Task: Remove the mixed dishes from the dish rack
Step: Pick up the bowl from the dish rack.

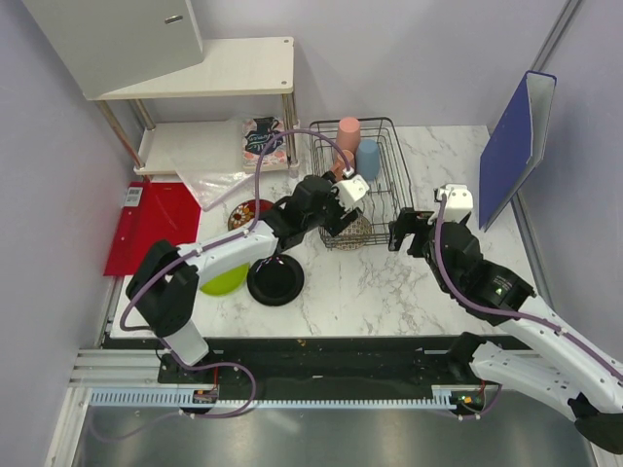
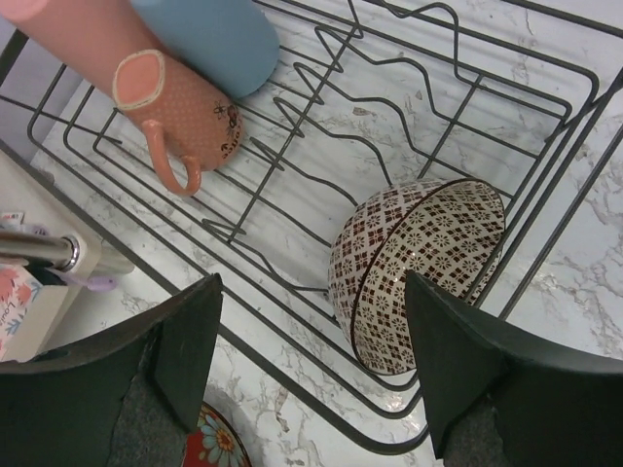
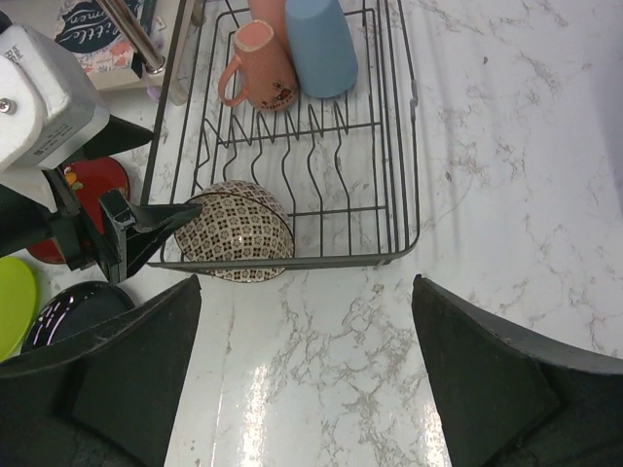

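Observation:
The black wire dish rack [image 1: 401,170] holds a tall pink cup [image 1: 348,129], a light-blue cup [image 1: 368,159], a small pink handled mug [image 2: 180,117] and a beige patterned bowl [image 1: 356,232] tipped on its side at the near-left corner. My left gripper [image 1: 343,219] is open over that corner, and the bowl [image 2: 419,272] lies just ahead of its right finger. My right gripper [image 1: 397,233] is open and empty over bare marble [image 3: 321,389], just in front of the rack [image 3: 394,146]. The glossy black plate [image 1: 275,280], lime-green plate [image 1: 226,280] and red patterned plate [image 1: 248,214] lie on the table left of the rack.
A white metal-legged shelf [image 1: 243,68] stands at the back left, with a floral packet [image 1: 261,136] on its lower level. A red board [image 1: 156,219] lies at the far left. A blue panel [image 1: 516,141] leans at the right wall.

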Tool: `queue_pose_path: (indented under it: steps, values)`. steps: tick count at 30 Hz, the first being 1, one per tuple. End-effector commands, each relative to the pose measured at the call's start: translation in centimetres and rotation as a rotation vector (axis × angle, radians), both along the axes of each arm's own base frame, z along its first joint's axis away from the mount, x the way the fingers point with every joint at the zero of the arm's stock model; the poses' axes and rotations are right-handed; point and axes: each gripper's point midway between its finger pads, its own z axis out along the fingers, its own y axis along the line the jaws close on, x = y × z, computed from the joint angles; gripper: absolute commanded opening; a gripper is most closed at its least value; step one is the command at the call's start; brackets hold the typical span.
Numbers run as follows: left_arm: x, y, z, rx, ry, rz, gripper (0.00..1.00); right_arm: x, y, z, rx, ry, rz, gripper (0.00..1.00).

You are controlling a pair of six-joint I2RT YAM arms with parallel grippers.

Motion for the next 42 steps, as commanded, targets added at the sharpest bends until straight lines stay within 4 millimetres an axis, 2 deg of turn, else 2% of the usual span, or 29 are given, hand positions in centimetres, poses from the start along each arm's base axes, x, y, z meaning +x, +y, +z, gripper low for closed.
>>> queue_pose_path:
  steps: [1, 5, 10, 14, 23, 26, 27, 29, 30, 32, 37, 42]
  values:
    - [0.7, -1.4, 0.7, 0.014, -0.114, -0.101, 0.81, -0.3, -0.2, -0.3, 0.026, -0.001, -0.006, 0.96]
    - [1.0, -2.0, -1.7, 0.043, -0.077, -0.120, 0.80, -0.2, 0.1, -1.1, 0.023, 0.019, -0.001, 0.96]
    - [1.3, -2.2, -4.9, 0.065, -0.023, -0.133, 0.78, -0.4, -0.2, -1.1, 0.022, 0.015, -0.003, 0.96]
    - [1.5, -2.1, -5.7, 0.061, -0.039, -0.117, 0.73, -0.6, -0.9, -1.3, 0.009, 0.009, -0.024, 0.96]
    - [1.6, -0.7, -6.3, 0.078, -0.080, -0.058, 0.44, -0.5, -0.7, -2.4, -0.004, 0.034, -0.030, 0.96]
    - [1.5, -0.3, -5.7, 0.065, -0.102, -0.046, 0.36, -0.4, -0.6, -2.6, -0.006, 0.037, -0.027, 0.96]
    - [1.5, -0.2, -5.3, 0.059, -0.109, -0.041, 0.29, -0.4, -0.6, -2.6, -0.003, 0.036, -0.029, 0.96]
    - [1.5, -0.1, -5.0, 0.055, -0.120, -0.037, 0.22, -0.4, -0.4, -2.8, 0.000, 0.040, -0.023, 0.96]
    - [1.5, 0.0, -4.8, 0.052, -0.123, -0.034, 0.13, -0.4, -0.4, -2.8, -0.001, 0.041, -0.025, 0.96]
    - [1.4, 0.1, -4.0, 0.041, -0.136, -0.031, 0.04, -0.3, -0.4, -2.8, 0.005, 0.041, -0.026, 0.96]
    - [1.4, 0.1, -1.7, 0.003, -0.169, -0.026, 0.02, -0.4, -0.5, -2.8, 0.005, 0.041, -0.026, 0.96]
    - [0.9, -0.1, 1.9, -0.058, -0.221, -0.028, 0.02, -0.3, -0.4, -3.3, 0.006, 0.052, -0.034, 0.96]
